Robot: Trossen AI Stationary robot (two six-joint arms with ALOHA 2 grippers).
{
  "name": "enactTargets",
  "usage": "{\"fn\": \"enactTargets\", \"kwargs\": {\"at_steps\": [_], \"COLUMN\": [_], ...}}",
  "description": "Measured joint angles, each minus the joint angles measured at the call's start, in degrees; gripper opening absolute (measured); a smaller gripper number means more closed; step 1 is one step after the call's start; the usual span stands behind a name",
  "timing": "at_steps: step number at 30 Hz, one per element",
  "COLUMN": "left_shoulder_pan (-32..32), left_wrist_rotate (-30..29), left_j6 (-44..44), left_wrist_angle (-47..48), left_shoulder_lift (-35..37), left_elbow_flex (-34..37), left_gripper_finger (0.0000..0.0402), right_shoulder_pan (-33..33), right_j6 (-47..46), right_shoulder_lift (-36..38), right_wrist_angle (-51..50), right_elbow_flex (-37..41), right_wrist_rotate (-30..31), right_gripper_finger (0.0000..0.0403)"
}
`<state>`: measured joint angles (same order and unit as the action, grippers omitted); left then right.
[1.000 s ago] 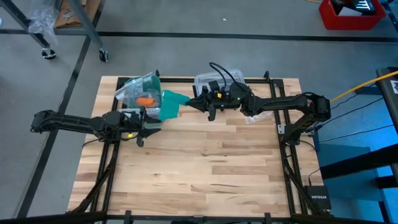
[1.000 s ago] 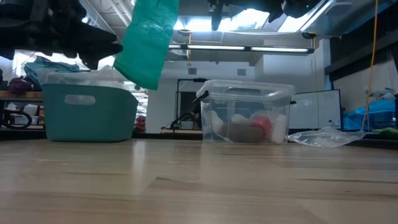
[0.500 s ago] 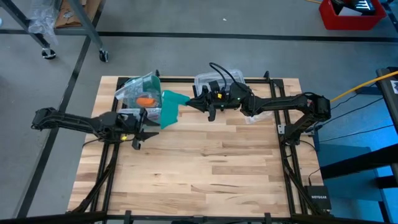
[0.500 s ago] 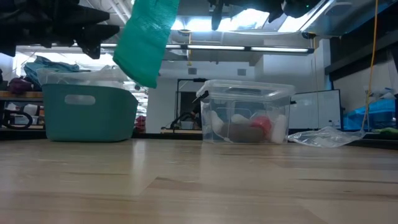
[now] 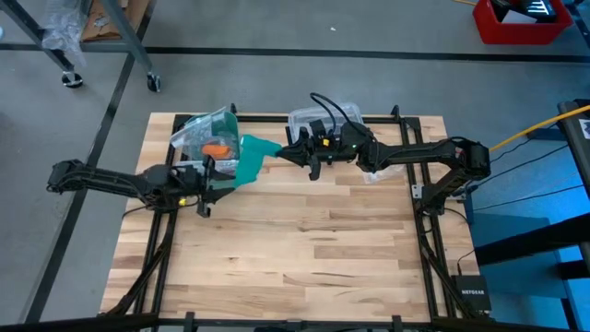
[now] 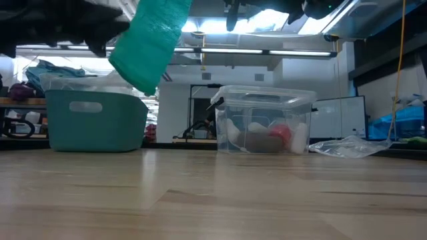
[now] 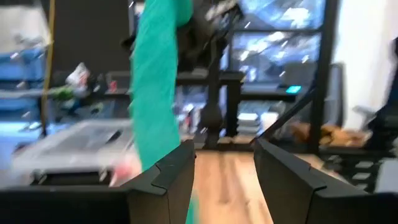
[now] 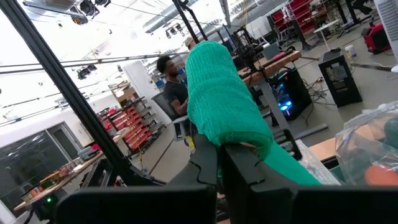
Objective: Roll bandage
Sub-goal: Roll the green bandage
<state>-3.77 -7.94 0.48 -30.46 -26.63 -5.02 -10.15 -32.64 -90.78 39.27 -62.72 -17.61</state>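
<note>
High view: right gripper [image 5: 282,153] is clamped on the bandage's [image 5: 250,158] top end, strip dangling off the table [image 5: 304,249]. Left gripper [image 5: 224,180] has fingers apart, bandage's edge just outside them. Bare wood below both.

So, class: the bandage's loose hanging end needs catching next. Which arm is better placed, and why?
Left. Its open gripper sits beside the bandage tail, while the right gripper is shut on the top end.
</note>
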Motion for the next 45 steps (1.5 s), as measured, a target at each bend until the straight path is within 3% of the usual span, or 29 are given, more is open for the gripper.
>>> {"fn": "enactTargets", "kwargs": {"at_steps": [5, 23, 30, 45], "left_shoulder_pan": [0.00, 0.11, 0.11, 0.02], "left_wrist_rotate": [-1.90, -4.19, -8.00, -3.67], "left_j6": [0.04, -0.92, -0.15, -6.95], "left_wrist_angle": [5.17, 11.14, 12.00, 11.33], "left_shoulder_lift": [-0.04, -0.05, -1.64, -4.81], "left_elbow_flex": [0.00, 0.00, 0.00, 0.00], "left_gripper_finger": [0.0157, 0.0157, 0.0156, 0.0156], "right_shoulder_pan": [0.00, 0.04, 0.07, 0.07], "right_j6": [-0.02, -0.04, -0.64, -0.70], "right_shoulder_lift": [0.00, 0.00, -0.02, -0.02], "right_wrist_angle": [0.10, 0.26, 2.00, 1.73], "right_elbow_flex": [0.00, 0.00, -0.04, -0.04], "right_wrist_rotate": [-0.01, 2.01, 2.14, 2.16], "right_gripper_finger": [0.0008, 0.0007, 0.0007, 0.0006]}}
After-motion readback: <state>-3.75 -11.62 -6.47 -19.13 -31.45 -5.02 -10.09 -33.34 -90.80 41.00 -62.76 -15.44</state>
